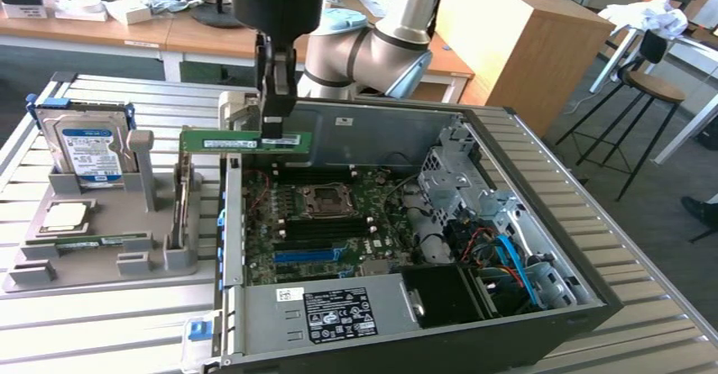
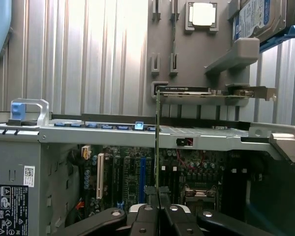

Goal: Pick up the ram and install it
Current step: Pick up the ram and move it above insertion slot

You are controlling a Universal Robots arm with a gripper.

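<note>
The gripper (image 1: pixel 272 132) is clenched on the ram (image 1: pixel 224 141), pinching the green stick near one end. The stick is held long side level and standing on its narrow edge. It hangs above the open computer case (image 1: pixel 371 126), over the case wall on the exterior view's left. One end reaches out past that wall and the other lies over the case's interior. It is clearly above the motherboard (image 1: pixel 336 223) and touches no part of the case.

In the wrist view the ram (image 2: pixel 157 147) shows edge-on as a thin line rising from between the two black fingers (image 2: pixel 143 216) of the gripper (image 2: pixel 158 215), which close on it from either side. Beyond it lies the case rim (image 2: pixel 211 132), and inside the case the board carries a blue slot (image 2: pixel 141 174) and a white slot (image 2: pixel 100 169).

Inside the case, the CPU socket (image 1: pixel 325 196) sits at the middle of the motherboard, with a blue slot (image 1: pixel 305 255) below it in the picture. A power supply (image 1: pixel 336 311) with a black label fills the case's near end.

Just outside the case, on the exterior view's left, a grey fixture (image 1: pixel 101 265) rests on the slatted table. It carries a hard drive (image 1: pixel 81 147) standing upright, a processor chip (image 1: pixel 65 216) lying flat, and a taller card (image 1: pixel 180 210) on edge on the side nearest the case.
</note>
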